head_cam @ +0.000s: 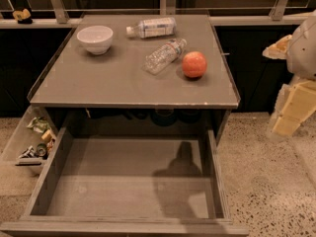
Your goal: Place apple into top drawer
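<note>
Apple (194,64) noted on the bench (113,83), right half, near the right edge. It is untouched and rests on the surface. A clear bottle (165,56) lies just beside it on its left, on its side. A second, labelled bottle (150,27) and a white bowl (95,38) are set farther back and left.

Hand (290,110) seen at the right margin of the camera view, off the bench's right side and well apart from the apple. Nothing is carried. It is open.

Key relation: the apple lies to the left of the hand in this view and farther back, with the bench's right edge between them. One arm only, so no choice of side.

Apple is round; no long axis and no facing is made out, so approach angle is judged free, the bottle's side excepted.

Top drawer (123,181) is pulled out below the bench front, bottom bare. A side bin (29,142) with clutter is noted at left.

Stage judged: grasp not yet begun.
</note>
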Robot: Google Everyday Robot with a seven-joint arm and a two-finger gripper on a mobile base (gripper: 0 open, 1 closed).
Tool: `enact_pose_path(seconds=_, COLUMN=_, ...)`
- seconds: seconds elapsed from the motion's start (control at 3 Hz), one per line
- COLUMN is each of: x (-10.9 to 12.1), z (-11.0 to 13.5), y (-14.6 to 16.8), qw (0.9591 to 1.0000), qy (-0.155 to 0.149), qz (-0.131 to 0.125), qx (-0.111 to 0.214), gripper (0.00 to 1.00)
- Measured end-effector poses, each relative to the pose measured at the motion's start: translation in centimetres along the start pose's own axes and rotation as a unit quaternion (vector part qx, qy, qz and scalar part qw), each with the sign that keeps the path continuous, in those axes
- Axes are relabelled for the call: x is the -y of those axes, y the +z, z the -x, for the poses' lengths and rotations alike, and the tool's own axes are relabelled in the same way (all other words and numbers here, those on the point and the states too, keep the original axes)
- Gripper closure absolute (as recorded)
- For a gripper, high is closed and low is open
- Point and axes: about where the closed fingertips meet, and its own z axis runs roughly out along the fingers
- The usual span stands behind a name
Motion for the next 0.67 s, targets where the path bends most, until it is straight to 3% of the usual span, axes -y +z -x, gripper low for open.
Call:
enact_pose_path(seconds=0.33, x=-1.2, z=-1.0, y=3.9, qw=0.9978, qy=0.000, qz=0.021, qx=0.063, gripper=0.00)
enact_pose_path(seconds=0.67, x=-0.6, z=-0.9, y=9.8, qw=0.9930, qy=0.005, qz=0.040, qx=0.111, gripper=0.00)
